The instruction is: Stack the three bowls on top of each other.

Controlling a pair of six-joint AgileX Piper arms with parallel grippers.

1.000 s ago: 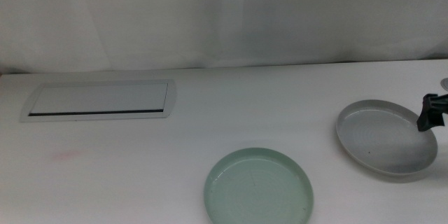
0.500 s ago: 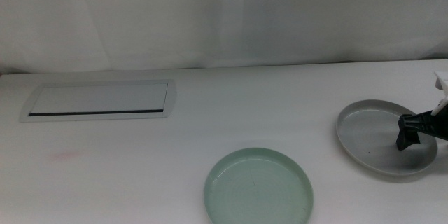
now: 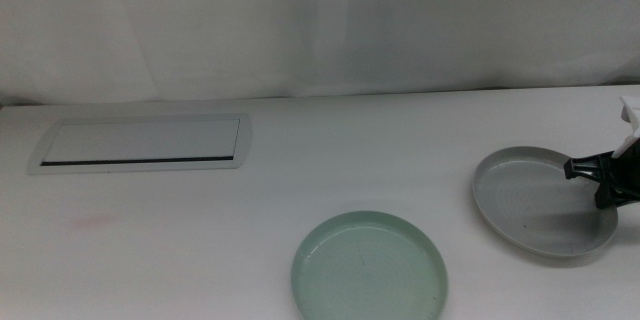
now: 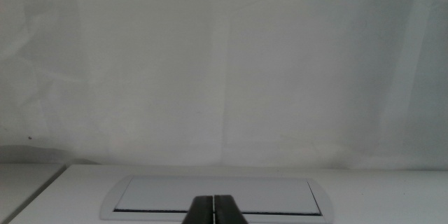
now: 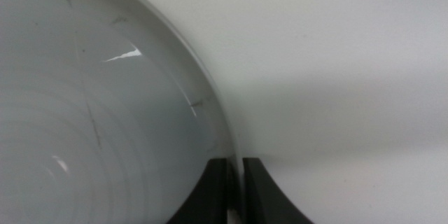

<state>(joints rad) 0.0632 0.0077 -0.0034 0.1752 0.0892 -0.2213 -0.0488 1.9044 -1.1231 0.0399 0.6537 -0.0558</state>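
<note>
A flat white rectangular panel (image 3: 140, 143) is lying recessed in the worktop (image 3: 330, 160) toward its far left corner, and the left wrist view is showing the same panel (image 4: 217, 197) directly ahead of the left gripper (image 4: 213, 210), whose two dark jaws are pressing together with nothing between them; that gripper is waiting outside the middle view. Further right, the mint green bowl (image 3: 368, 265) is sitting upright at the near edge of the worktop, around its middle, well apart from anything else. Toward the right edge, the grey bowl (image 3: 540, 202) with faint concentric rings is resting with its right side appearing slightly raised. The right gripper (image 3: 607, 182) is reaching in from the right edge and pinching that bowl's right rim; in the right wrist view its jaws (image 5: 235, 189) are standing narrow, one inside the bowl's wall (image 5: 203, 105) and one outside. Only two bowls are appearing in these views.
</note>
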